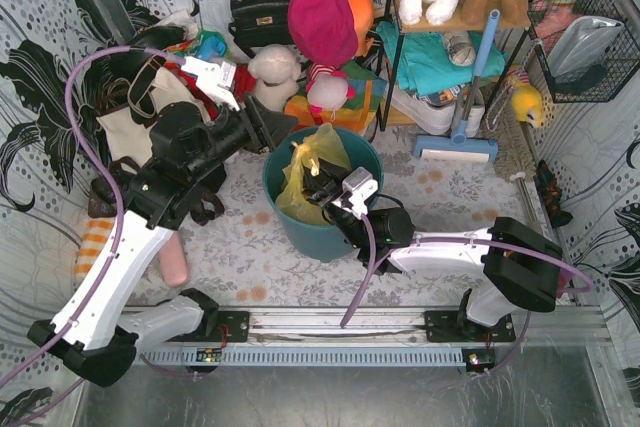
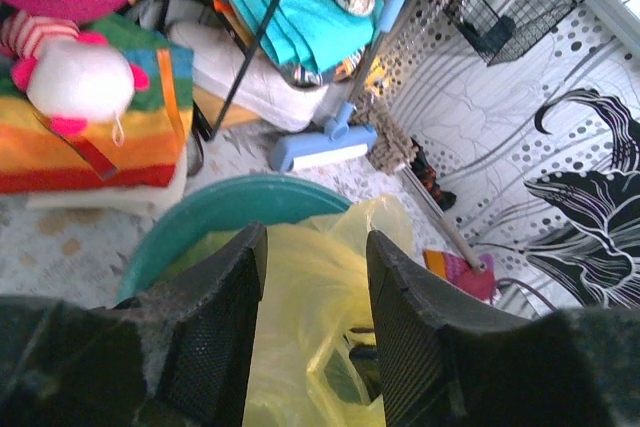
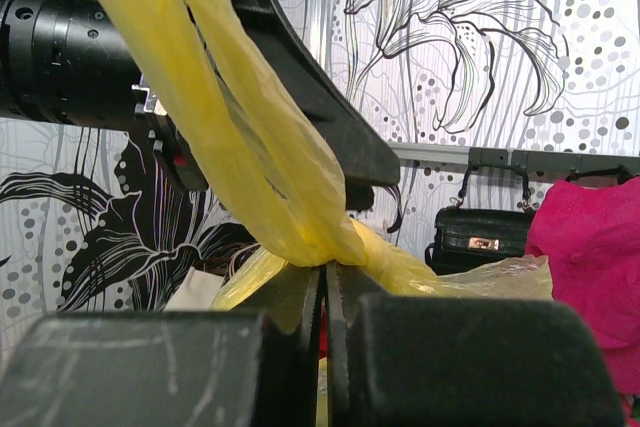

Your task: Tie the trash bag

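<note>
From my remote station I saw the thin translucent yellow-green trash bag [image 1: 322,150] sitting inside the round teal bin [image 1: 305,237], with its top gathered into a twisted strand rising above the bin's rim. My right gripper [image 3: 325,277] reached over the bin's near rim, its jaws pressed together on that strand. My left gripper [image 2: 313,242] hovered over the bin's far-left rim with jaws spread, though I couldn't tell whether plastic touched them.
</note>
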Robot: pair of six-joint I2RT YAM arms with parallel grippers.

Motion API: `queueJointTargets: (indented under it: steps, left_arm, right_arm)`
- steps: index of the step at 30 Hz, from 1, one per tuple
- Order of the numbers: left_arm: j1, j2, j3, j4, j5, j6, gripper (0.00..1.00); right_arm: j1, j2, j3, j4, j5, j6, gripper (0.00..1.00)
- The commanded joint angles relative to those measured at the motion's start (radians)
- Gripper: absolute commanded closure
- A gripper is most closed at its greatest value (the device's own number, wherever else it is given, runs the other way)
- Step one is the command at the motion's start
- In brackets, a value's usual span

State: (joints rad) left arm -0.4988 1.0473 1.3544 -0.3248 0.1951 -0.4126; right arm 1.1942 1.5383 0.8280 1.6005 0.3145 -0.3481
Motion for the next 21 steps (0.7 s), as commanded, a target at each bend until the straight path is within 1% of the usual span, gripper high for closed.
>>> queueJointTargets:
  steps: [1,4,9,13,16,19,21]
  left_arm:
    - [-0.005,0.004,0.057,-0.078,0.083,-0.069,0.48]
    - [-0.006,0.008,0.062,-0.102,0.139,-0.064,0.48]
    - [-0.006,-0.001,0.059,-0.132,0.154,-0.043,0.48]
    - [-0.006,0.005,0.078,-0.172,0.185,-0.023,0.50]
    - [-0.006,0.006,0.080,-0.200,0.183,-0.015,0.55]
    - [-0.006,0.000,0.077,-0.217,0.170,-0.010,0.55]
    - [-0.005,-0.008,0.077,-0.218,0.167,-0.013,0.51]
  right_arm:
    - [-0.001,0.008,0.028,0.090,0.012,0.006,1.00]
    - [-0.001,0.011,0.032,0.090,0.014,0.007,1.00]
    - [-0.002,0.015,0.035,0.090,0.018,0.010,1.00]
    - [-0.001,0.017,0.038,0.090,0.020,0.008,1.00]
    - [-0.002,0.020,0.042,0.091,0.017,0.009,1.00]
    - [-0.002,0.024,0.045,0.091,0.018,0.009,1.00]
    - [-0.001,0.026,0.046,0.091,0.018,0.010,1.00]
